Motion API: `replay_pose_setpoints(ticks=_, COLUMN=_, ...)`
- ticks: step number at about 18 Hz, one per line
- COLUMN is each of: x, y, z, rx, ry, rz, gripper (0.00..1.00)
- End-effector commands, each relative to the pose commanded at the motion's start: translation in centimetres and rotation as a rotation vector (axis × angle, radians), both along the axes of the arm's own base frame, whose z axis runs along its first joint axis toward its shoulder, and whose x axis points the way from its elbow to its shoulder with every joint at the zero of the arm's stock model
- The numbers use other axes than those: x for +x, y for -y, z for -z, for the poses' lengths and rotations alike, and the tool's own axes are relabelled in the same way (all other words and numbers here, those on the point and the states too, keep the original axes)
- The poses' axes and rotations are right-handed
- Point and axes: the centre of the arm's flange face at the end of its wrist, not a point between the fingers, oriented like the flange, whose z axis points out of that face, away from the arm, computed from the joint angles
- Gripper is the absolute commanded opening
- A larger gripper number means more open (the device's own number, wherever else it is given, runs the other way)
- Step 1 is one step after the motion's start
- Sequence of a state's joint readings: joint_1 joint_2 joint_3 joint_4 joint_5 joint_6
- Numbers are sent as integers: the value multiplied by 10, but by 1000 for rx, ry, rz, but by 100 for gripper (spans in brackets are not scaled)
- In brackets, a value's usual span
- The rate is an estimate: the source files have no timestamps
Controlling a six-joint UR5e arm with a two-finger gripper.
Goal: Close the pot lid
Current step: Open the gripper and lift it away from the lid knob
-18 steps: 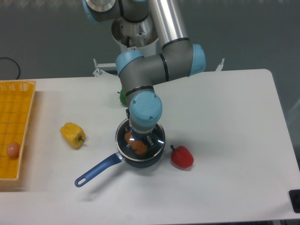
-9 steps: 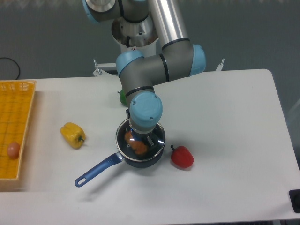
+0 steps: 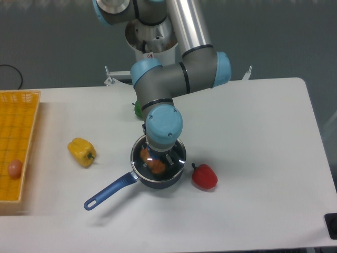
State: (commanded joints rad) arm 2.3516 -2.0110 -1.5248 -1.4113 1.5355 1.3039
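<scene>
The pot [image 3: 158, 182], a small round dark navy saucepan, stands near the middle of the smooth white counter [image 3: 253, 137], its long glossy blue handle [image 3: 108, 192] reaching toward the lower left and ending in a hanging loop. The lid [image 3: 179, 153], a clear glass disc with a thin bright metal rim, lies level over the pot's mouth; whether it sits fully on the rim cannot be told. Orange, lumpy food [image 3: 155, 166] shows through the glass.

The arm's wrist, grey metal with rounded light-blue plastic caps, hangs straight over the lid and hides its centre. The gripper [image 3: 157, 156] is at the lid's middle, but its jaws are covered by the wrist, so their state cannot be told.

A glossy red pepper [image 3: 204, 177] lies just right of the pot, a yellow pepper [image 3: 81, 151] well to its left. A green object [image 3: 137, 109] peeks from behind the arm. A yellow gridded plastic tray [image 3: 18, 142] at the left edge holds a pale egg [image 3: 15, 168]. No writing is legible.
</scene>
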Motion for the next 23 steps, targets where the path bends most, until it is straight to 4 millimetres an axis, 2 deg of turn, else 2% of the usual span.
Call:
replay_pose_setpoints(ticks=4, x=0, y=0, z=-3, rx=8, ry=-5, rz=0, gripper=93)
replay_pose_setpoints(ticks=6, x=0, y=1, z=-7, rx=12, ry=-10, rz=-2, gripper=100)
replay_pose_setpoints(ticks=11, x=-2, y=8, z=-37, rx=65, ry=-65, rz=-12, gripper=100)
replay_pose_setpoints(ticks=13, x=-23, y=20, z=-50, rx=105, ry=-106, rz=-34, gripper=100)
replay_pose_setpoints(ticks=16, x=-54, y=46, z=-68, rx=148, ry=-137, rz=51, gripper=100)
replay_pose_setpoints(ticks=19, x=-102, y=98, z=-87, rx=147, ry=-175, rz=151, gripper=100)
replay_pose_setpoints(ticks=23, x=-152, y=146, z=-93, rx=182, ry=-211, rz=256, gripper=100)
